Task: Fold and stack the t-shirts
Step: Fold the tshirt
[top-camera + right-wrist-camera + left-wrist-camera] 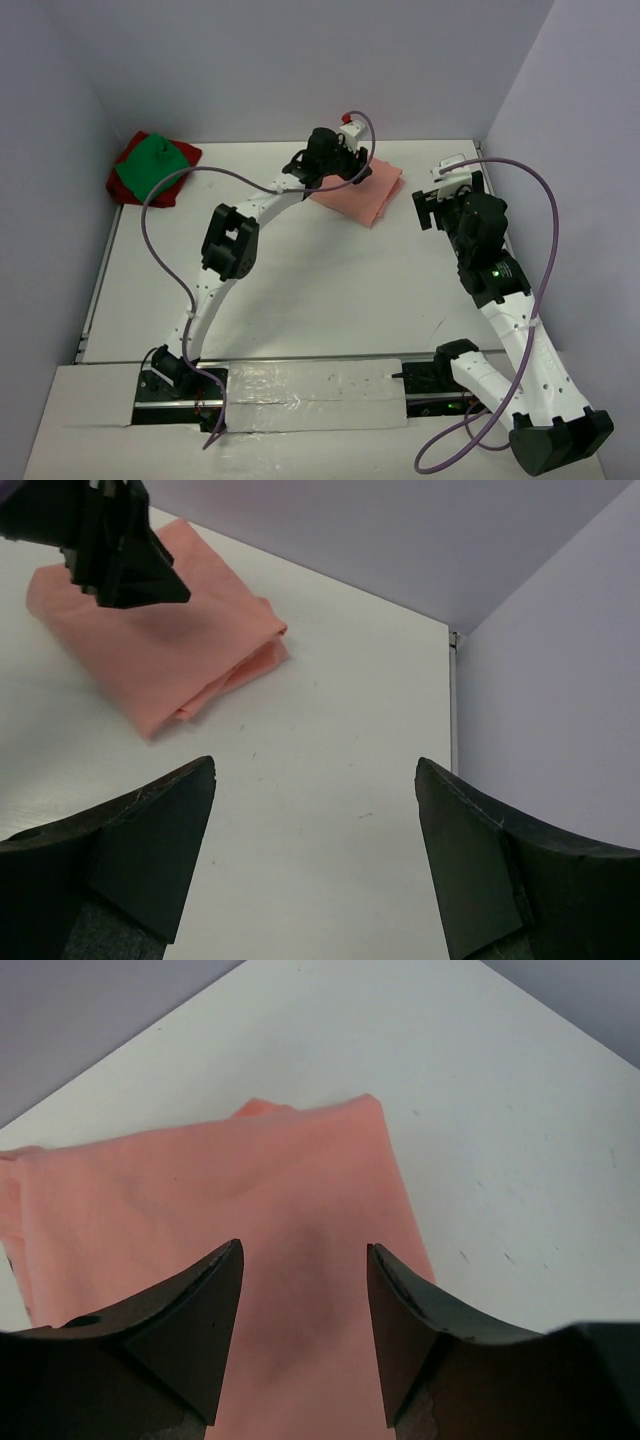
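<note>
The salmon-pink t-shirt (365, 192) lies folded at the back middle of the table; it also shows in the left wrist view (220, 1200) and the right wrist view (160, 645). My left gripper (318, 172) hovers over its left part, open and empty, the cloth showing between the fingers (305, 1260). The green t-shirt (148, 165) lies folded on the dark red t-shirt (182, 160) in the back left corner. My right gripper (438, 205) is open and empty over bare table to the right of the pink shirt (315, 775).
Grey walls close the table at the back, left and right (540, 680). The white table (330, 290) stretches between the arms. A purple cable (160, 240) loops above the left side.
</note>
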{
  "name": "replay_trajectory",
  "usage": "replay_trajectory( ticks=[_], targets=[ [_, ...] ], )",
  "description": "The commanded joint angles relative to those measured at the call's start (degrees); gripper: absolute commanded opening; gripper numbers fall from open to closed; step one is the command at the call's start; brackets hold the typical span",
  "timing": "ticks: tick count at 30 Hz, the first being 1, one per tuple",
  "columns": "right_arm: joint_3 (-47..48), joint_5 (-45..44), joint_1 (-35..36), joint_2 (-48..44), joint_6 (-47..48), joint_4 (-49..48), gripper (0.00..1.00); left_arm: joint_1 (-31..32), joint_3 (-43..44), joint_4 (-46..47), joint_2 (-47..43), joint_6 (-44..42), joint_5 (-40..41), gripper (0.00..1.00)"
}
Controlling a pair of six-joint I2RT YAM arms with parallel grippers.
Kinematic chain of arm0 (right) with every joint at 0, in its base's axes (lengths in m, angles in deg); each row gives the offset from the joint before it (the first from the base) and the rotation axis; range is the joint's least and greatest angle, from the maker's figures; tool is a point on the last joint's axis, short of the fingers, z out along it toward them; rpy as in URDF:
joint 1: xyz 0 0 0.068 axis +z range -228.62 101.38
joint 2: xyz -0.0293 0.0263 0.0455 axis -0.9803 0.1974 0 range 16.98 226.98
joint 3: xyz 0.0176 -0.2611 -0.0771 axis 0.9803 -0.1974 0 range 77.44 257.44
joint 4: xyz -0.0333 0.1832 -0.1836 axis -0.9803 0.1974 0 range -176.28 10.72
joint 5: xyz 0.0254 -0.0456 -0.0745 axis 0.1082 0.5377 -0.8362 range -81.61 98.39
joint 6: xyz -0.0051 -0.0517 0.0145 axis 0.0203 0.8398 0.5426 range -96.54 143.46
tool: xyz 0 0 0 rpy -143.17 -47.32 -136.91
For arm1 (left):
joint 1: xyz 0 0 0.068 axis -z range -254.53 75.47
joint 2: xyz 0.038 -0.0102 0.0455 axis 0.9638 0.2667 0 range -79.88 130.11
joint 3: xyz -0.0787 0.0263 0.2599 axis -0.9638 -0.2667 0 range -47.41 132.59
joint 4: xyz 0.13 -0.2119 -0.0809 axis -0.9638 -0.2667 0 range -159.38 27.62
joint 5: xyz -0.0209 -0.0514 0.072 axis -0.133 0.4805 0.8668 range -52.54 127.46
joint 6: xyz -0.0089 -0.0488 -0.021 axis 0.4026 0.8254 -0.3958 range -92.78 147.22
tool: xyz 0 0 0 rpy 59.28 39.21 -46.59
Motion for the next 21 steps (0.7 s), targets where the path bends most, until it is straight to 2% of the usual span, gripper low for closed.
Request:
replay_trajectory(
  ticks=[1,5,11,19,21],
  targets=[
    [-0.2,1.7,-0.8,-0.7,-0.7,-1.3,0.87,2.4,7.0,-3.3,3.5,-1.9,10.0,0.62],
    [-0.7,2.3,-1.4,-1.7,-1.1,-1.4,0.87,4.0,14.8,-8.2,8.2,-3.2,15.3,0.64],
    [-0.5,3.6,-2.3,-4.2,-1.8,-1.3,0.88,4.4,19.5,-17.1,12.6,-2.1,15.5,0.64],
    [0.1,5.5,-3.3,-4.8,-2.4,-0.5,0.88,4.0,19.2,-24.6,12.2,-4.7,20.9,0.80],
    [0.6,5.7,-3.5,-5.5,-2.6,-0.4,0.88,3.0,19.9,-27.8,13.2,-4.1,20.8,0.82]
  ],
)
